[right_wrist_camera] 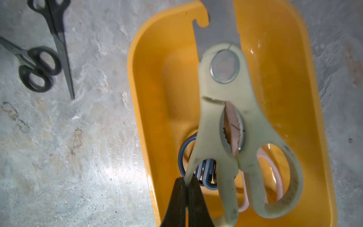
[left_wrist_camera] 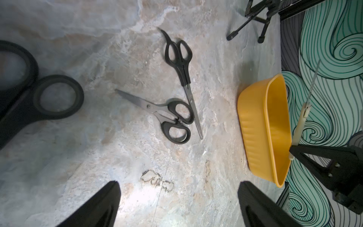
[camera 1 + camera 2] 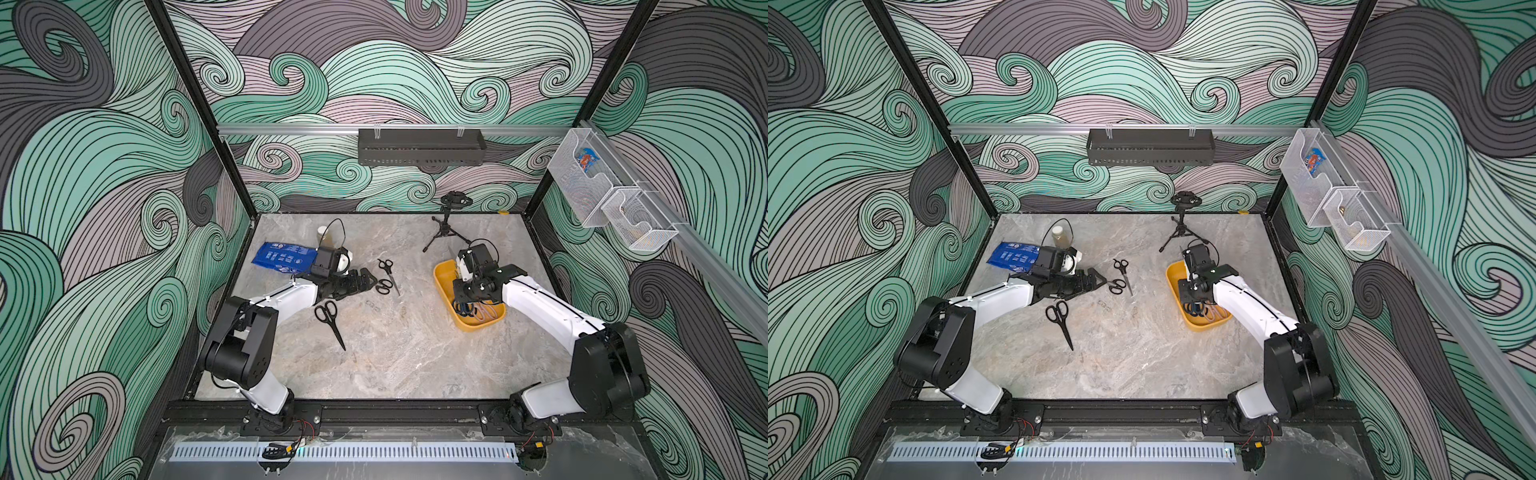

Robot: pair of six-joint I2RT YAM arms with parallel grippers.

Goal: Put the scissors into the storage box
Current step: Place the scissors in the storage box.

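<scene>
The yellow storage box [image 3: 440,282] [image 1: 149,98] stands at the right of the table. My right gripper [image 1: 186,179] is shut on one handle loop of the cream kitchen scissors [image 1: 222,110], which hang over the box with the blades pointing away. A blue-handled pair [image 1: 183,155] and a pale pink pair [image 1: 279,182] lie inside. My left gripper [image 2: 178,183] [image 3: 368,280] is open and low over the table. Just beyond it lie two small black scissors [image 2: 181,64] [image 2: 172,118]. A large black pair [image 3: 330,320] lies beside the left arm.
A small black tripod [image 3: 446,228] stands behind the box. A blue packet [image 3: 276,257] and a jar [image 3: 324,237] sit at the back left. A black perforated tray [image 3: 419,145] hangs on the back rail, and white mesh baskets [image 3: 602,191] hang on the right rail.
</scene>
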